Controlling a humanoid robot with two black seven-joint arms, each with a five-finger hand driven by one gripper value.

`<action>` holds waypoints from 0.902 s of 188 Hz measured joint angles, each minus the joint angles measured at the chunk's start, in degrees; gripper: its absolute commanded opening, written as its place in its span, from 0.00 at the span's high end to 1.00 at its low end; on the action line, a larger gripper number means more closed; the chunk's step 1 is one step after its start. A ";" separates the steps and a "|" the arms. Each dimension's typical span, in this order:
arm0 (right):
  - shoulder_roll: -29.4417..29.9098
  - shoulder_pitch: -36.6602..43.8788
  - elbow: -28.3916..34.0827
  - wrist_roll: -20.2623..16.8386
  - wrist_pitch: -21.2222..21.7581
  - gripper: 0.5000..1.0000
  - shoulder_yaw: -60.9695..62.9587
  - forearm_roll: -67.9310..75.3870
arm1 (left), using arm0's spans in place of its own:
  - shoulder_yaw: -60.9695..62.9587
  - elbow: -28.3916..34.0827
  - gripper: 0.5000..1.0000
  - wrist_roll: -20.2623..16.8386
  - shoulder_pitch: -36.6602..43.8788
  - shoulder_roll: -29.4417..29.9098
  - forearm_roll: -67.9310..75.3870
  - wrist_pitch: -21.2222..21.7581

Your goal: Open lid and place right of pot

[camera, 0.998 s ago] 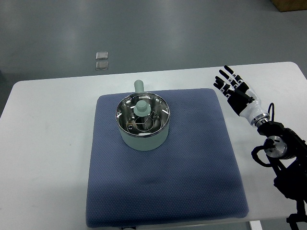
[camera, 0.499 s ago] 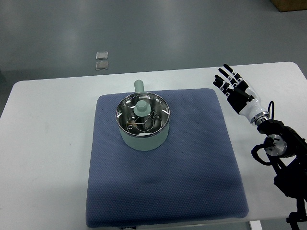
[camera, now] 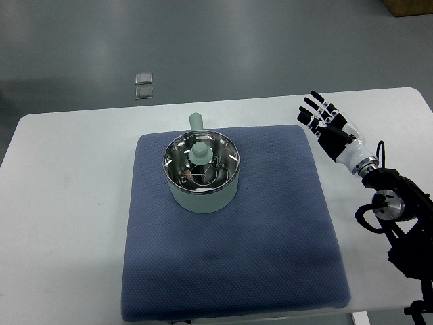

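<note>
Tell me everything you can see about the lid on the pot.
The lid looks like clear glass in a shiny metal rim, with a pale green knob at its middle. It sits flat and closed on the pale green pot, which stands on the blue mat. Nothing else touches it; the right hand is far off, fingers spread.

pale sage-green pot point(camera: 201, 191) with a shiny, perhaps glass, lid point(camera: 201, 162) and a matching green knob point(camera: 200, 151). dark blue mat point(camera: 270, 230) with a fine dotted weave. white tabletop point(camera: 67, 203). black-and-white right robot hand point(camera: 329, 126). grey floor point(camera: 237, 47).
</note>
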 measured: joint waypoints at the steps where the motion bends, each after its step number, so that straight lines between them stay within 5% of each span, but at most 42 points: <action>1: -0.01 0.00 0.02 0.00 0.00 0.14 -0.02 0.00 | 0.00 0.00 0.00 0.00 0.00 0.00 0.00 0.00; 113: -1.60 1.44 1.71 0.05 1.05 0.17 -1.17 -4.31 | 0.00 0.00 0.00 0.00 0.00 0.00 0.00 0.00; 170: -14.26 9.85 5.17 4.65 1.50 0.30 -20.65 -4.65 | 0.00 0.00 0.00 0.00 -0.01 0.00 0.00 0.00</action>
